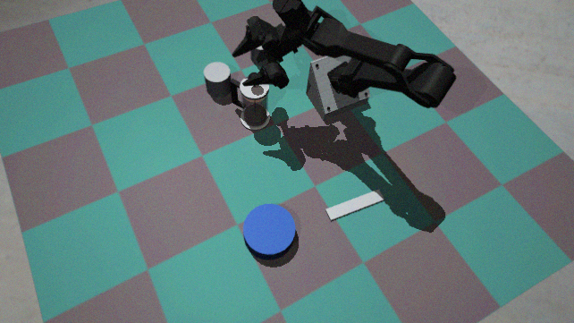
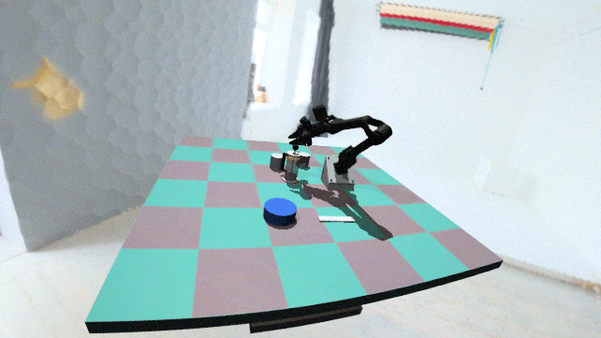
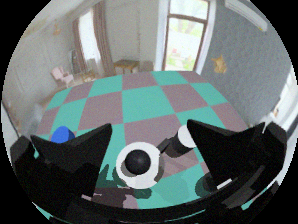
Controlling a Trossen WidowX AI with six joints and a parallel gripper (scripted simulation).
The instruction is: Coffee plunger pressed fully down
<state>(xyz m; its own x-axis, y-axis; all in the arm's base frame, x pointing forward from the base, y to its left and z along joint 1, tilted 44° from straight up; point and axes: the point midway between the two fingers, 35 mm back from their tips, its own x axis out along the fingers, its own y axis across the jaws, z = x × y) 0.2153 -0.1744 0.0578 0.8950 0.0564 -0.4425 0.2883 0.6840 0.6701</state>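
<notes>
The coffee press [image 1: 255,108] [image 2: 292,168] is a glass cylinder with a white lid and a dark side handle. It stands upright on the checkered table [image 1: 147,142] [image 2: 234,238]. Its black plunger knob [image 1: 257,90] [image 3: 137,160] stands raised above the lid; in the wrist view it is a dark ball in the middle of the white lid. My gripper [image 1: 240,69] [image 2: 296,141] [image 3: 149,125] is open wide, just above the knob, with one finger on each side and clear of it.
A grey cylinder [image 1: 216,77] [image 2: 277,162] stands close to the press's left, and a second one [image 2: 304,160] stands just behind it. A blue disc [image 1: 269,229] [image 2: 280,211] and a flat white bar [image 1: 354,205] [image 2: 336,218] lie nearer the front. The arm's grey base block [image 1: 328,95] stands to the right.
</notes>
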